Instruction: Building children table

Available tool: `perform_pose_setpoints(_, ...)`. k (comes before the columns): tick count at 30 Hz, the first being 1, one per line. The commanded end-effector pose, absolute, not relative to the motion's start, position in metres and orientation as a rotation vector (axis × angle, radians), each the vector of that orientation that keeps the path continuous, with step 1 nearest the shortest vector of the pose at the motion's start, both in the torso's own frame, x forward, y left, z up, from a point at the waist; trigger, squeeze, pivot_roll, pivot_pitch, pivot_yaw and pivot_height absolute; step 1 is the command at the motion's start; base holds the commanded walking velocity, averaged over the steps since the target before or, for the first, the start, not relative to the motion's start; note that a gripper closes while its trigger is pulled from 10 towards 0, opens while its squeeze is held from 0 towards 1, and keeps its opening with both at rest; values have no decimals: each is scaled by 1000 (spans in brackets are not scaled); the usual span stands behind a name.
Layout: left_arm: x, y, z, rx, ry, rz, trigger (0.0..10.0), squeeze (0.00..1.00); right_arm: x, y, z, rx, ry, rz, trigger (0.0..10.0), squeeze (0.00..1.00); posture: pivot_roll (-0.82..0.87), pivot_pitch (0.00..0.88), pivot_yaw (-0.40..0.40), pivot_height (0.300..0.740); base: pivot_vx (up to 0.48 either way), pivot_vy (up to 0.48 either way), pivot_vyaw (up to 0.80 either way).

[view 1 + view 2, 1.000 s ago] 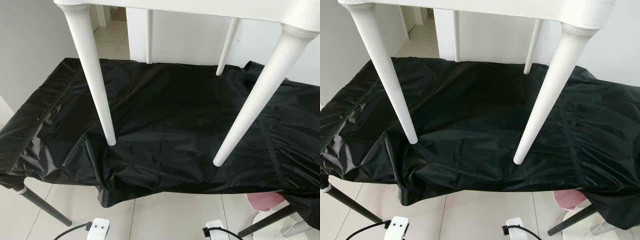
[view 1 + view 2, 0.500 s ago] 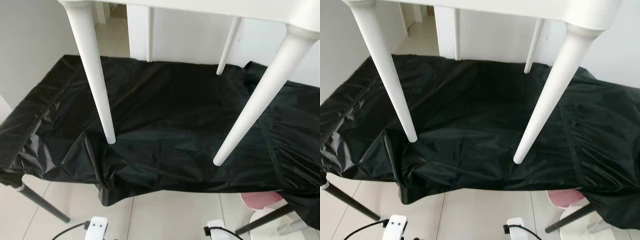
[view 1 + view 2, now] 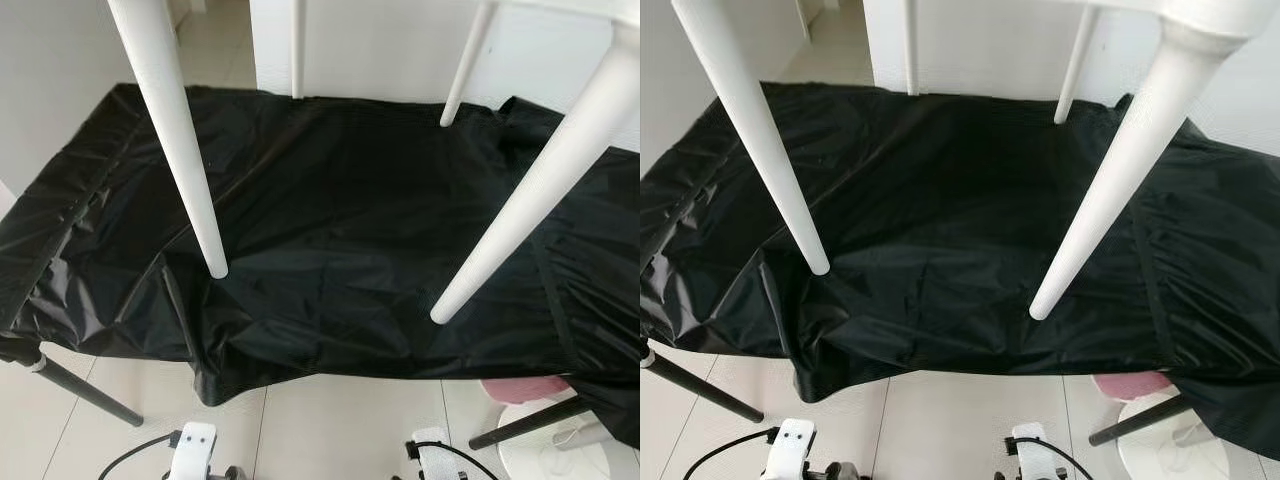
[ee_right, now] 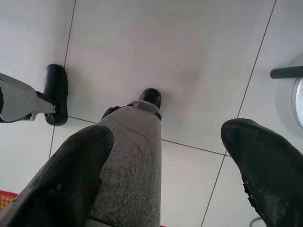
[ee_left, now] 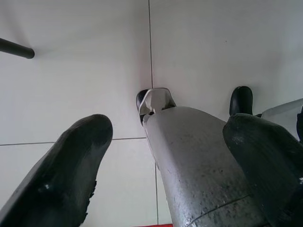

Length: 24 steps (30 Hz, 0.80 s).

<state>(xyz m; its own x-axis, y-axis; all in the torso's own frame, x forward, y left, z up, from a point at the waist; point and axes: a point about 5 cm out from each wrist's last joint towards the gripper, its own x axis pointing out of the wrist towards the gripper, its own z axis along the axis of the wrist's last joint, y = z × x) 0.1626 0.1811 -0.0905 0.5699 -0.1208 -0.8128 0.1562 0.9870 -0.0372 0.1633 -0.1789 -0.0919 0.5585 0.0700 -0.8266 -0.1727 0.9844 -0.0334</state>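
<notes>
Two-fingered and spread wide on the left gripper (image 5: 168, 127), black fingers (image 5: 71, 170) pointing down at the pale tiled floor (image 5: 85, 85), gripping nothing and touching nothing. Between those fingers, in the left wrist view, the robot's own silver leg (image 5: 199, 165) and black foot (image 5: 241, 99). Likewise wide open and empty on the right gripper (image 4: 168, 135), hanging over the same tiles beside the other silver leg (image 4: 130, 165). Well above and ahead of both, apart from either, the white children's table (image 3: 1205, 15), upright with four legs fitted. Nearest, a left leg (image 3: 180, 140) and a right leg (image 3: 540, 190), splayed outward, with their tips down at a black sheet (image 3: 350, 200); cannot tell whether pressed onto it or just clear of it. Farther back, two thinner-looking legs (image 3: 297, 50) (image 3: 465, 65) meeting the sheet's far edge by a white wall. Under the sheet, draped and wrinkled at its near edge, dark slanted frame legs (image 3: 85, 390) at left and right. Near right, half tucked beneath the sheet, something pink (image 3: 525, 390) over a round white base (image 3: 540, 450).
</notes>
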Motion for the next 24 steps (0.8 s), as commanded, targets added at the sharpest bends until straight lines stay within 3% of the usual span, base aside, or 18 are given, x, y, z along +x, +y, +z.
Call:
perform_pose_setpoints(1, 136, 177, -102, 8, 1050, -177, 10000, 0, 148, -176, -99, -114, 1027, 158, 10000, 0, 50, 173, -18, 740, 0, 0, 0)
perform_pose_setpoints(14, 134, 177, -103, 11, 1057, -187, 10000, 0, 144, -176, -100, -91, 1029, 132, 10000, 0, 36, 176, -20, 740, 0, 0, 0)
perform_pose_setpoints(16, 128, 177, -105, 31, 1078, -186, 10000, 0, 137, -177, -103, -94, 1050, 128, 10000, 0, 84, 58, -15, 740, 0, 0, 0)
perform_pose_setpoints(24, 139, 181, -101, 54, 1064, -176, 10000, 0, 143, -174, -101, -99, 1045, 161, 10000, 0, 107, 4, -22, 740, 0, 0, 0)
